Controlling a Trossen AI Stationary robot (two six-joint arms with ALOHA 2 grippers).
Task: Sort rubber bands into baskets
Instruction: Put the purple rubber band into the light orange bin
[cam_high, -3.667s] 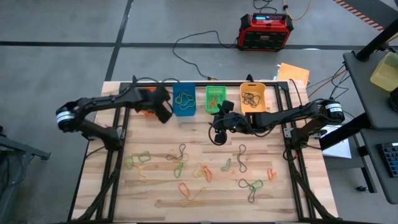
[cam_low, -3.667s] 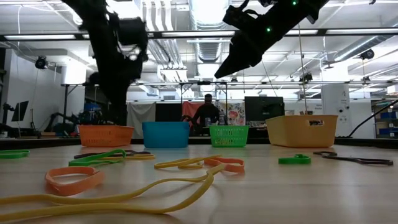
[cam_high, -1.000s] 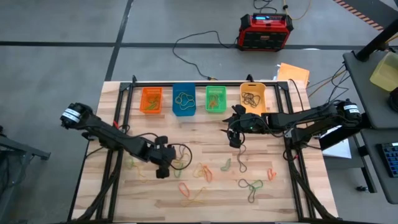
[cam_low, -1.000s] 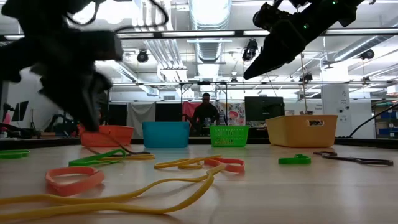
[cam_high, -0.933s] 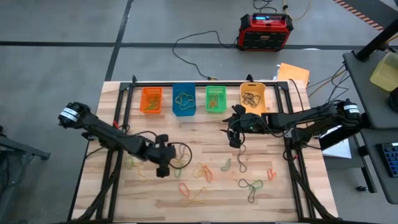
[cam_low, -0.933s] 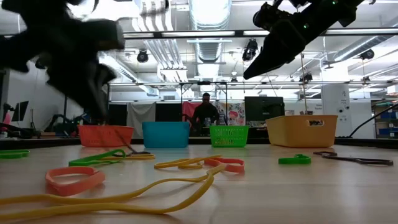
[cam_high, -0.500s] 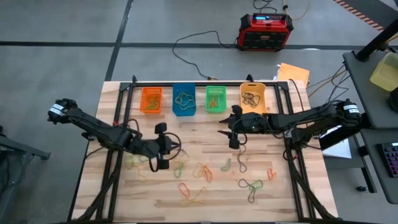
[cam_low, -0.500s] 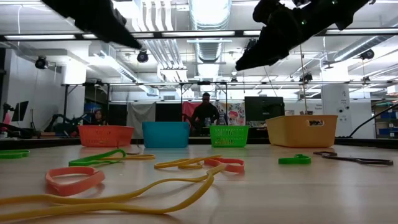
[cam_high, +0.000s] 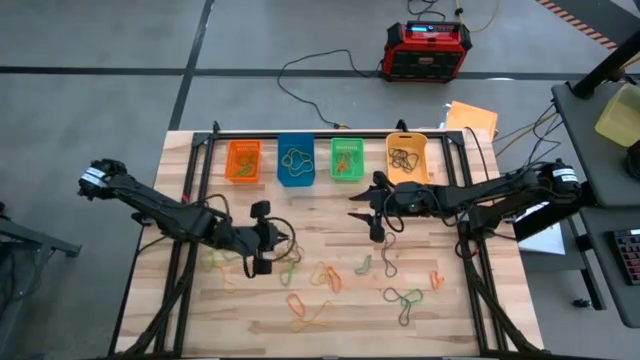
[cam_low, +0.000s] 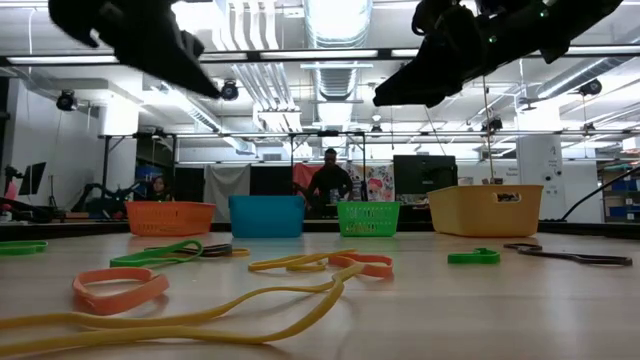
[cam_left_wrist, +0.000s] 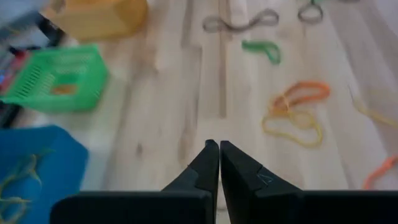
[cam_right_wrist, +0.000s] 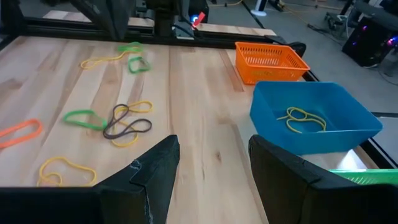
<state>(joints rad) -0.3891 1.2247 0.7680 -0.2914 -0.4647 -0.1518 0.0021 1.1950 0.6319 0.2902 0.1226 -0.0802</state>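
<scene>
- The left claw (cam_high: 262, 238) is seen above the left-centre part of the wooden surface (cam_high: 450, 310), over the scattered rubber bands (cam_high: 325, 275); its fingers (cam_left_wrist: 208, 163) are pressed tight together, and nothing can be seen held between them.
- The right claw (cam_high: 374, 213) is seen above the middle of the surface, just in front of the green basket (cam_high: 346, 159); its fingers (cam_right_wrist: 155, 171) stand wide apart and nothing is held between them.
- Four baskets are lined up along the far edge of the surface: the orange basket (cam_high: 242, 161), the blue basket (cam_high: 295, 160), the green basket and the yellow-orange basket (cam_high: 406, 155), from left to right in the high view.
- Yellow bands (cam_right_wrist: 300, 118) are seen lying inside the blue basket; dark bands are seen inside the yellow-orange basket.
- Most rubber bands are spread loose over the near half of the surface, in green, orange, yellow and black, some of them overlapping.
- In the low view, an orange band (cam_low: 118, 285) and a long yellow band (cam_low: 210, 318) lie closest to the camera, and a green band (cam_low: 473, 257) lies farther to the right.
- A person (cam_low: 330, 185) is seen in the room beyond the baskets.
- A red-and-black box (cam_high: 428, 49) stands on the floor beyond the surface.
</scene>
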